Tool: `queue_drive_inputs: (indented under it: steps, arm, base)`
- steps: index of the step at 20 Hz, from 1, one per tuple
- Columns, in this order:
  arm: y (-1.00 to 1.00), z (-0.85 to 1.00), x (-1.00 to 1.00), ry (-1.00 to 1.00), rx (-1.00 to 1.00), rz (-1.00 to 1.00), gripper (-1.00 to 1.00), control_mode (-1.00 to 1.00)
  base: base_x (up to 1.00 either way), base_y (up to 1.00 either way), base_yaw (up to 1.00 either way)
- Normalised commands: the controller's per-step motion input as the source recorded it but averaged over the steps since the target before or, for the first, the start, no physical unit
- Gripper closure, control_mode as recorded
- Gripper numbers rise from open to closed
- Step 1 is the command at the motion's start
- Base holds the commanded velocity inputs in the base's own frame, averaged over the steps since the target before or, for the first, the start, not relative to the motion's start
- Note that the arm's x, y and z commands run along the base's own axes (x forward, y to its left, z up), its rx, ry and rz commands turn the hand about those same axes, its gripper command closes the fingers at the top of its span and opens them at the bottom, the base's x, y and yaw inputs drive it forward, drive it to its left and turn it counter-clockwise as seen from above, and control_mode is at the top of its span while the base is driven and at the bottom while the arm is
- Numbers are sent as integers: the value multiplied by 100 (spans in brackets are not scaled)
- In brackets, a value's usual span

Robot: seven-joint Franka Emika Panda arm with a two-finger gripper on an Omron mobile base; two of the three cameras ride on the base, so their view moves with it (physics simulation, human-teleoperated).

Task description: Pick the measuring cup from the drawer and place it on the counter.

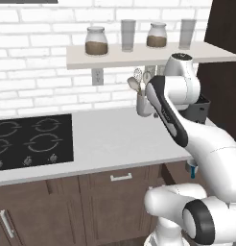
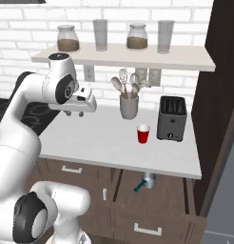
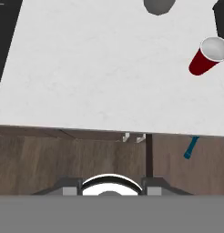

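Above the front edge of the counter (image 2: 90,138), the gripper (image 2: 75,112) hangs high and empty, well apart from anything it might grasp; its jaws are seen edge-on from the right base camera and only as stubs at the bottom of the hand camera, so whether they stand wide or narrow cannot be told, though nothing lies between them. Nearest the robot, below the countertop's lip, the drawer (image 2: 157,188) stands pulled out from the dark cabinets; inside it the measuring cup (image 2: 148,180) rests tucked partly beneath the counter's overhang, its grey bowl toward the back and its teal handle (image 3: 191,148) angled out toward the open front. The step in hand, by the look of it, is the approach: the hand should swing right and drop in front of the counter edge before reaching in, since a straight descent would meet the countertop; the handle or the rim nearest the front seems the better hold, as the overhang shades the rest of the bowl; lifting calls for drawing outward first, then up. Farther back on the counter stand a red cup (image 2: 143,134), a utensil holder (image 2: 129,106) and a toaster (image 2: 171,118), leaving broad bare surface on the left for the placing; beyond them a wall shelf (image 2: 123,56) carries jars.
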Motion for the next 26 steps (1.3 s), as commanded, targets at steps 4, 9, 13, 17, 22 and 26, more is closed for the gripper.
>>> queue_drive_inputs:
  steps: [4,9,13,17,22,26]
  arm:
    - [-7,-6,-39,0,0,0,-100,-100]
    - [-53,-45,-92,4,3,-4,-100,-100]
    - [-56,-65,-68,3,3,-2,-100,-100]
    - [-46,-50,-55,7,1,-1,-100,-100]
    - [-20,-14,-20,5,0,-1,-100,100]
    - [0,0,0,0,0,0,-100,100]
  base:
    - [0,0,0]
    - [0,0,0]
    - [0,0,0]
    - [0,0,0]
    - [-14,-8,-12]
    - [-65,27,-75]
